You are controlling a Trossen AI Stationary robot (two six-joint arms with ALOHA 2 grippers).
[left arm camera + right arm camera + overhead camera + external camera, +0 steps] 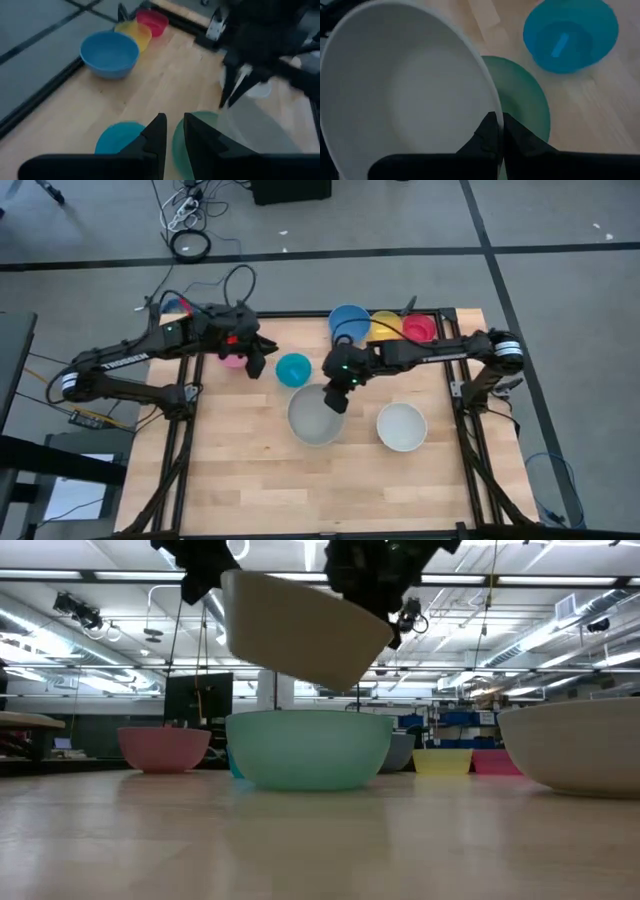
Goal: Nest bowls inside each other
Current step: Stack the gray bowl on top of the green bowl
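My right gripper (pixel 337 397) is shut on the large grey bowl (pixel 316 418), which hangs tilted in the air (pixel 300 630) right above the green bowl (pixel 308 748). The green bowl stands on its base on the table; from above the grey bowl hides it. My left gripper (pixel 171 134) hovers open with a narrow gap and nothing in it, between the pink bowl (pixel 231 359) and the cyan bowl (pixel 293 368). The white bowl (pixel 402 426) stands to the right. Blue (pixel 349 322), yellow (pixel 386 326) and red (pixel 419 328) bowls line the far edge. My right gripper pinches the grey bowl's rim (pixel 491 107) on its far right side, one finger inside the bowl and one outside. The fingers slant down from the table's far right. The bowl is lifted clear and tilted, its mouth up, over the green bowl (pixel 522 102).
Black frame rails (pixel 300 314) run along the table's far edge and sides. Bare wood (pixel 300 490) lies toward the near edge. Cables lie on the floor beyond the table.
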